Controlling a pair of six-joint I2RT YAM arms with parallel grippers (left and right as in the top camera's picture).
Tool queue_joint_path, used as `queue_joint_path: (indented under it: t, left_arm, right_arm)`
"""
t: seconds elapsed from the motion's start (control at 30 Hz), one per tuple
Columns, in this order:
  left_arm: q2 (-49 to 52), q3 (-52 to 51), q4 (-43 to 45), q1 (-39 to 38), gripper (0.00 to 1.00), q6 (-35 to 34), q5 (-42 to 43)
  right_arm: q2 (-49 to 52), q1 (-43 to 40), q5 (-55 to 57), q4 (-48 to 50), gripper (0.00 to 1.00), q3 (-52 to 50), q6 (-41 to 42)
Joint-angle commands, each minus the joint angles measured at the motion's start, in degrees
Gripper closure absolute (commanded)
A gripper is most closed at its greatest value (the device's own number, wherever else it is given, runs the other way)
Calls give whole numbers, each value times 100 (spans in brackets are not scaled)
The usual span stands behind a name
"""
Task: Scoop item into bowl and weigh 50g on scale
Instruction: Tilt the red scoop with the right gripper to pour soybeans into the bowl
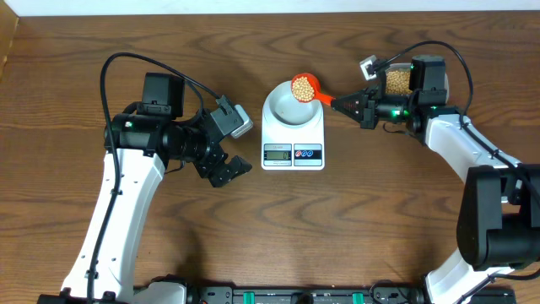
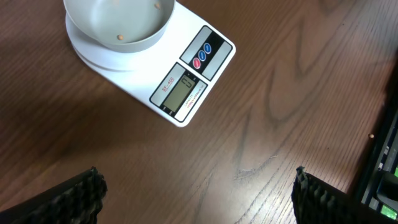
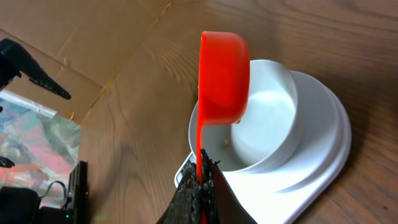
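Two arms work over a brown wooden table [image 1: 363,219], and between them sits the white scale [image 1: 293,139] with the pale bowl [image 1: 289,107] standing on its round platform. We see the right gripper [image 1: 344,103] clamped tight on the handle of an orange scoop [image 1: 305,87], its jaws closed around the thin handle with no gap showing in the right wrist view. From overhead the scoop's cup is full of tan beans [image 1: 301,84] and hangs above the bowl's far right rim, not touching the bowl as far as we can tell. Most of the bowl is bare: the left wrist view shows only a bean or two lying on its floor. Behind the right wrist, partly hidden by the arm, stands a clear tub [image 1: 395,81] that holds more beans. We find the left gripper [image 1: 229,171] well above the table to the left of the scale and apart from it, its jaws spread wide with nothing between them. On the scale's front edge we make out the display [image 2: 181,92] and three round buttons [image 2: 203,55], one red and two blue, but we cannot read the figure on the display.
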Motion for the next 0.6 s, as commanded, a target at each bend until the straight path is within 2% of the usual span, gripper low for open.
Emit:
queue_joint_path:
  t: [0.0, 0.57]
  left_arm:
    - [-83, 87, 0, 26, 2, 72, -28]
    - [-83, 87, 0, 26, 2, 74, -28]
  right_arm:
    - [31, 125, -26, -24, 99, 20, -240]
    - [31, 267, 859, -234, 99, 20, -1150]
